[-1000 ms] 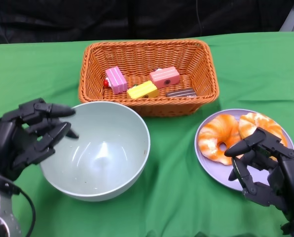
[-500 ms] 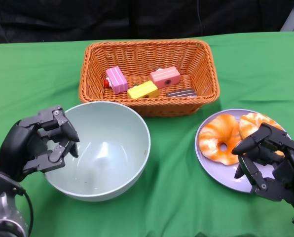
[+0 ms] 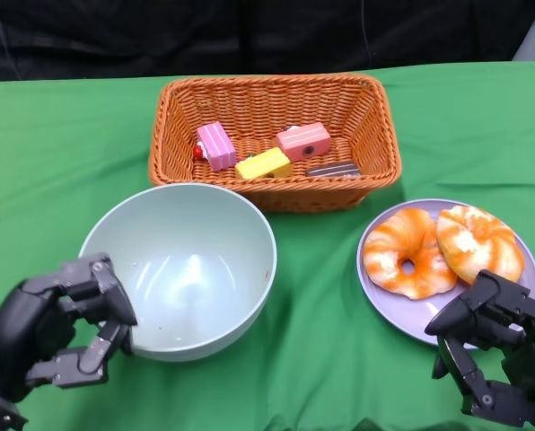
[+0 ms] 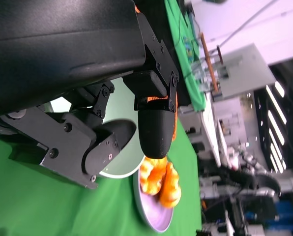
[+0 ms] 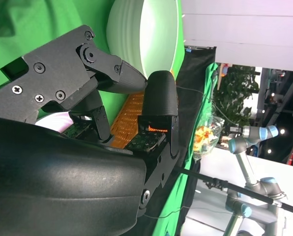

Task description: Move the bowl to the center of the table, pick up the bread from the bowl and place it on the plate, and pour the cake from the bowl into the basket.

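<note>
The pale green bowl (image 3: 182, 269) stands empty, left of the table's middle. Behind it the orange wicker basket (image 3: 272, 83) holds several cake pieces: a pink one (image 3: 216, 145), a yellow one (image 3: 262, 164), another pink one (image 3: 303, 140) and a brown one (image 3: 332, 169). Two glazed breads (image 3: 404, 254) (image 3: 478, 242) lie on the lilac plate (image 3: 402, 314) at the right. My left hand (image 3: 57, 328) sits just off the bowl's near-left side, loosely curled, holding nothing. My right hand (image 3: 501, 355) hovers at the plate's near edge, also holding nothing.
Green cloth (image 3: 321, 296) covers the table, with bare cloth between the bowl and the plate. In the left wrist view the bowl (image 4: 119, 162) and the plate with the breads (image 4: 159, 179) show past my fingers. A dark backdrop runs along the far edge.
Both hands have drawn back toward me and lower in the picture. The left hand has left the bowl's rim and its fingers have curled in. The right hand has come off the breads.
</note>
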{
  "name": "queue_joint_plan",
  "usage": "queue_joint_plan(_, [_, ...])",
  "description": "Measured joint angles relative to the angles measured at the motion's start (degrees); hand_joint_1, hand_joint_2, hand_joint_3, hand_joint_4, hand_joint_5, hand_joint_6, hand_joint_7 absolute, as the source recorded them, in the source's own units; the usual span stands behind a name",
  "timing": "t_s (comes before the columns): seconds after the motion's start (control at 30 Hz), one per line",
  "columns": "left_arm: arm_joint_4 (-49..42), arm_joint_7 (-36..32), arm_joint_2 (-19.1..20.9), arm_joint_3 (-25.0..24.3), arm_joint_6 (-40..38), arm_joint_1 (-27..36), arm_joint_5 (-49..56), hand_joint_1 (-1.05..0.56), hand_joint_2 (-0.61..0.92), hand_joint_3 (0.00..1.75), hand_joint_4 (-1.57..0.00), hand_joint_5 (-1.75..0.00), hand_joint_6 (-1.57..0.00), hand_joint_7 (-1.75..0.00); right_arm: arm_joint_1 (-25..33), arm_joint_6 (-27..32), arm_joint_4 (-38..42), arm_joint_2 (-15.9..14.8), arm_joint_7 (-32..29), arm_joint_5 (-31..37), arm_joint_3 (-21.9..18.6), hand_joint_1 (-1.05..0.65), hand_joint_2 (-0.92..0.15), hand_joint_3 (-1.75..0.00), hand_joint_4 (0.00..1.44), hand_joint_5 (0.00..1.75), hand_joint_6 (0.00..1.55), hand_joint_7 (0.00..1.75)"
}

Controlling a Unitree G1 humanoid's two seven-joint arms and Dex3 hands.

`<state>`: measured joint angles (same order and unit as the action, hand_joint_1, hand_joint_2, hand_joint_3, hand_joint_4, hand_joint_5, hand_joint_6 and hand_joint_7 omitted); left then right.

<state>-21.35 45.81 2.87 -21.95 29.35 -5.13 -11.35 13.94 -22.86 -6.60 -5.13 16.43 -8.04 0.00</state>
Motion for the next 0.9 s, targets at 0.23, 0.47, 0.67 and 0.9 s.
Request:
queue_joint_plan(0.23, [-0.24, -20.46, -0.02, 0.58, -1.79, -0.68, 2.69, -0.08, 0.69, 0.92, -0.72, -1.74, -0.69, -1.38, -0.38, -0.09, 0.31, -0.07, 0.1, -0.56, -1.05, -0.09, -0.62, -0.97, 0.69, 1.63, 0.64, 1.39])
queue_joint_plan(0.47, [-1.47, -27.28, 2.39, 1.04, -4.68, -2.19, 1.59, -0.07, 0.63, 0.98, -0.76, -1.71, -0.73, -1.38, -0.48, -0.09, 0.33, 0.14, 0.13, -1.08, -1.32, -0.03, -0.54, -1.12, 0.71, 1.64, 0.66, 1.4])
queue_joint_plan(0.67, [-2.82, -27.11, 3.3, 2.36, -4.67, -2.21, -0.49, -0.07, 0.6, 1.0, -0.76, -1.74, -0.73, -1.39, -0.46, -0.07, 0.06, 0.28, -0.2, -1.08, -1.47, -0.02, -0.56, -1.09, 0.7, 1.64, 0.66, 1.38])
queue_joint_plan(0.9, [-2.81, -27.15, 3.99, 3.2, -4.92, -2.21, -0.97, -0.06, 0.61, 1.01, -0.77, -1.73, -0.73, -1.38, -0.36, 0.0, -0.36, 0.41, -0.75, -1.05, -1.47, -0.03, -0.56, -1.07, 0.7, 1.63, 0.66, 1.38])
